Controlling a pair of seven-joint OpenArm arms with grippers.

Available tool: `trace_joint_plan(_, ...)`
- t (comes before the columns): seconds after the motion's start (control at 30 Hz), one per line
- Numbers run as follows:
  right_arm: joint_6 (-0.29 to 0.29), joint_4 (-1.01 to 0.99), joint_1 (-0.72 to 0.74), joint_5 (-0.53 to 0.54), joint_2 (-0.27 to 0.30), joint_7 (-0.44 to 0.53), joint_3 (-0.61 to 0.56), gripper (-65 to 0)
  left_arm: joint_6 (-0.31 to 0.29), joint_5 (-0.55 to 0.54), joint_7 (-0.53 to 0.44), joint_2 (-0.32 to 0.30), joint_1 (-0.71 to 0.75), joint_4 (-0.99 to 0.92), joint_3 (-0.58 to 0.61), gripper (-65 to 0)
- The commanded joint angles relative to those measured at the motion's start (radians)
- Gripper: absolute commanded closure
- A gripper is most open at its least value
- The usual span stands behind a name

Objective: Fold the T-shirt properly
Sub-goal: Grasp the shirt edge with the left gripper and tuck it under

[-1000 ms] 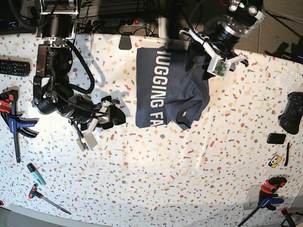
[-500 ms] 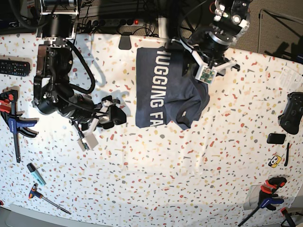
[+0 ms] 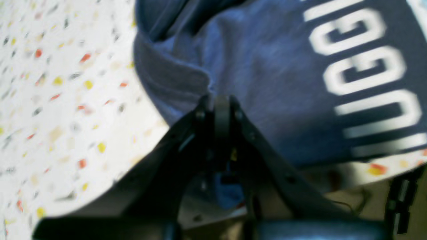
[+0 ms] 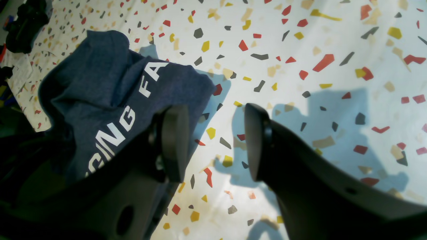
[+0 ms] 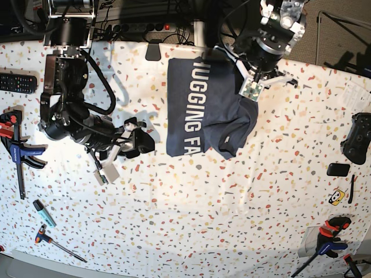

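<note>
The navy T-shirt (image 5: 200, 104) lies partly folded at the back middle of the table, white lettering up, with its right side bunched. It fills the left wrist view (image 3: 267, 83) and shows at the left of the right wrist view (image 4: 110, 93). My left gripper (image 5: 232, 62) is over the shirt's back right part. In the left wrist view the left gripper (image 3: 222, 103) is shut, its tips pinched on a thick folded edge of the shirt. My right gripper (image 5: 145, 142) hovers left of the shirt's front corner, and in the right wrist view it (image 4: 213, 143) is open and empty.
A remote (image 5: 17, 83) and a blue clamp (image 5: 16, 147) lie at the left. A marker (image 5: 43, 212) and a screwdriver (image 5: 55, 240) lie at the front left. A game controller (image 5: 356, 138), a small black block (image 5: 338, 169) and another clamp (image 5: 327, 243) lie at the right.
My left arm has come down over the shirt's upper right part. The bunched right side of the shirt shifted slightly. The right arm has not moved.
</note>
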Motion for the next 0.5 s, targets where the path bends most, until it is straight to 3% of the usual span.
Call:
trace_joint_plan(0.0, 0.005, 0.017, 0.022, 0.023, 0.008, 0.016, 0.003, -27.7, 0.047, 0.028, -0.014, 0.001, -0.002, 0.014, -0.003, 0.0)
trace_joint_plan(0.1, 0.005, 0.017, 0.022, 0.023, 0.008, 0.016, 0.003, -27.7, 0.125, 0.057, -0.024, 0.001, 0.0, 0.014, -0.035, 0.0)
trace_joint_plan(0.47, 0.005, 0.017, 0.022, 0.024, 0.008, 0.017, 0.003, -27.7, 0.128, 0.035, -0.006, 0.001, 0.043, 0.014, -0.194, 0.0)
